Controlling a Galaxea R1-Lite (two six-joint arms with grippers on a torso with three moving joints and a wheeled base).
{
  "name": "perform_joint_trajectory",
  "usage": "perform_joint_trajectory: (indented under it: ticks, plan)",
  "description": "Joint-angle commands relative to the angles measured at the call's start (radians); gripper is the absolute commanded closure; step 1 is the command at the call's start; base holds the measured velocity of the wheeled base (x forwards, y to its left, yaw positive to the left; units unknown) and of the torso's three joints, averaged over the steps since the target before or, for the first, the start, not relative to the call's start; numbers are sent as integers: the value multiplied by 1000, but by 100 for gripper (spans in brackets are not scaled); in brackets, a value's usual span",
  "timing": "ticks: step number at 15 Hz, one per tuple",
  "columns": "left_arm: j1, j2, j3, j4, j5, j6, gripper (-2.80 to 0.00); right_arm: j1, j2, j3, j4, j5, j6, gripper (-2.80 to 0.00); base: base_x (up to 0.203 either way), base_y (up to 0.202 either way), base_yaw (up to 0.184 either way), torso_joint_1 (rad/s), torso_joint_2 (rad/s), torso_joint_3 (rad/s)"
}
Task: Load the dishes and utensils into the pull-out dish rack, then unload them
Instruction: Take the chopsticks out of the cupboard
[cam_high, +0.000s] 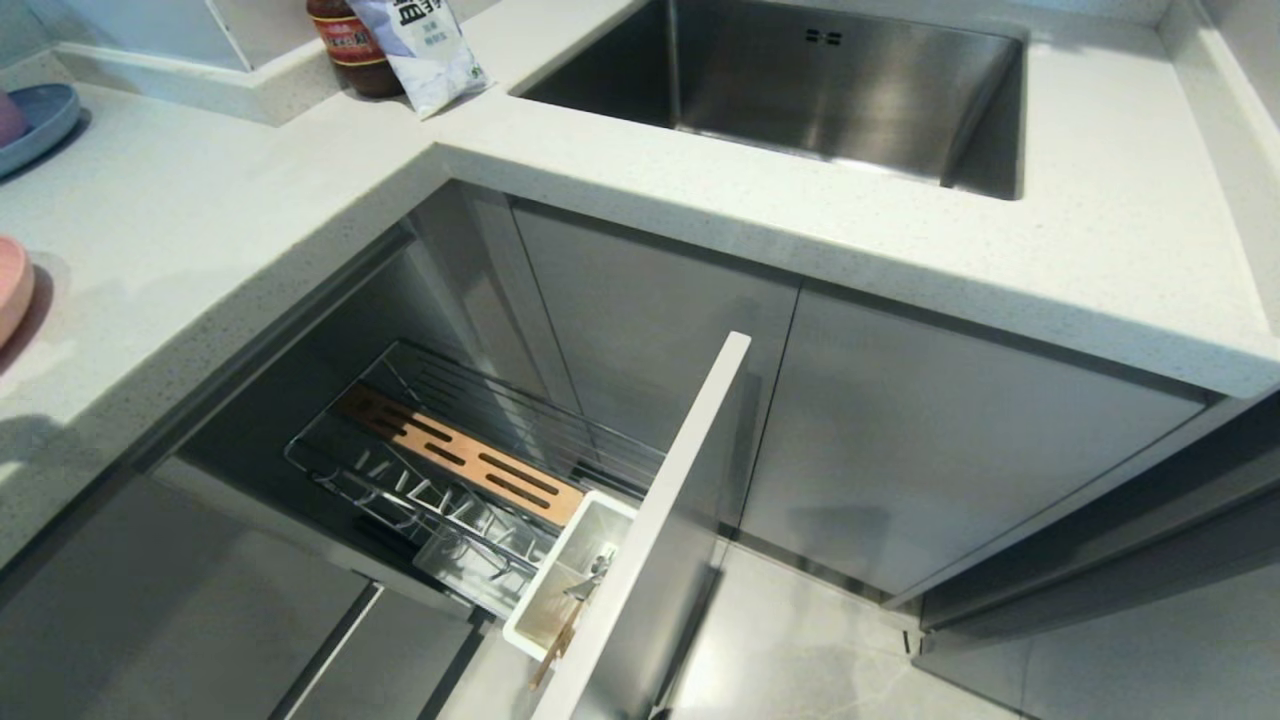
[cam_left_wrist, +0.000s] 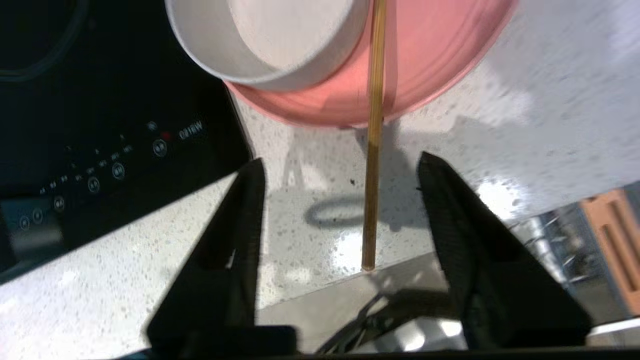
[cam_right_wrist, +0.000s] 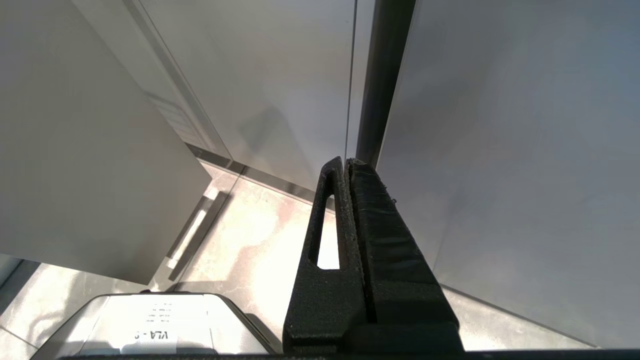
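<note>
Looking through your left claw (cam_left_wrist: 340, 170), its jaws spread and empty, you see one chopstick (cam_left_wrist: 374, 150) propped from table (cam_left_wrist: 310, 235) onto the pink plate (cam_left_wrist: 430, 55) beside the speckled bowl (cam_left_wrist: 280, 40). The head view also shows the pull-out dish rack (cam_high: 470, 470); your right claw (cam_right_wrist: 346, 167) hangs clenched, parked

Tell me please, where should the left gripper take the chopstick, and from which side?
Probably the end overhanging the counter edge. The chopstick slopes from the pink plate down between the open left gripper fingers, so advance along it and close across its thin shaft.
</note>
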Motion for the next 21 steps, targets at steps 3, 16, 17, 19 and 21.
perform_joint_trajectory:
  ticks: [3,16,17,19,21]
  plan:
    - [-7,-150,24,-223,0,4,0,0,-2,2,0,0,0,0,0,0,0,0,0,0]
    - [-603,-249,385,-976,-43,-171,0,0,-2,2,0,0,0,0,0,0,0,0,0,0]
    - [-649,-234,406,-966,-44,-190,0,0,-2,2,0,0,0,0,0,0,0,0,0,0]
    - [-715,-177,435,-924,-43,-244,0,0,-2,2,0,0,0,0,0,0,0,0,0,0]
    - [-768,-121,440,-853,-44,-305,0,0,-2,1,0,0,1,0,0,0,0,0,0,0]
